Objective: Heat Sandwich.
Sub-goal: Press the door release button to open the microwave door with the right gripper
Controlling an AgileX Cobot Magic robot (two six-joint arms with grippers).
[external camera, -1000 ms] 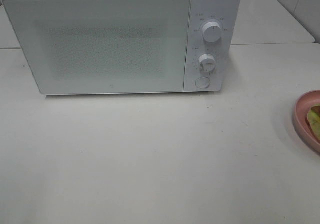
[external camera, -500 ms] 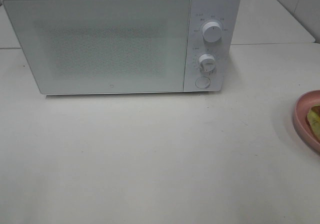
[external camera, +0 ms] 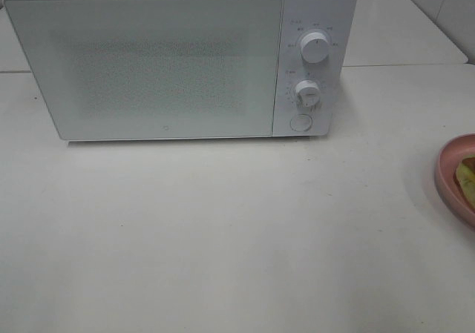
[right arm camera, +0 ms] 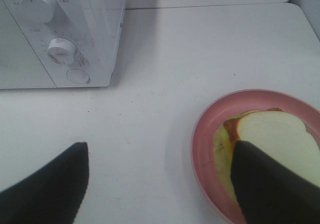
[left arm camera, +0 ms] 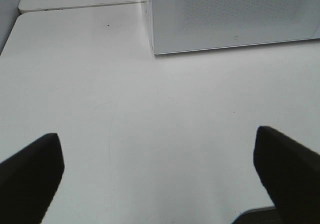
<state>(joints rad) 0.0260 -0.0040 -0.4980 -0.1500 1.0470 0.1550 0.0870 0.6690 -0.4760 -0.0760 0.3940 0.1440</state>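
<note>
The sandwich (right arm camera: 277, 134), white bread over lettuce and a reddish-brown filling, lies on a round pink plate (right arm camera: 205, 139) at the table's right edge. The exterior view shows only a slice of the plate (external camera: 453, 177) and a strip of the sandwich's lettuce (external camera: 466, 173). My right gripper (right arm camera: 160, 184) hangs open above the table beside the plate, one finger (right arm camera: 270, 184) overlapping the sandwich in the view, nothing between the fingers. My left gripper (left arm camera: 160, 179) is wide open over bare table, in front of the microwave's left corner. Neither gripper shows in the exterior view.
A white microwave (external camera: 178, 58) stands at the back of the table with its door shut. Two round knobs (external camera: 315, 49) and a round button (external camera: 300, 122) sit on its right panel. A second white tabletop (external camera: 401, 29) lies behind it.
</note>
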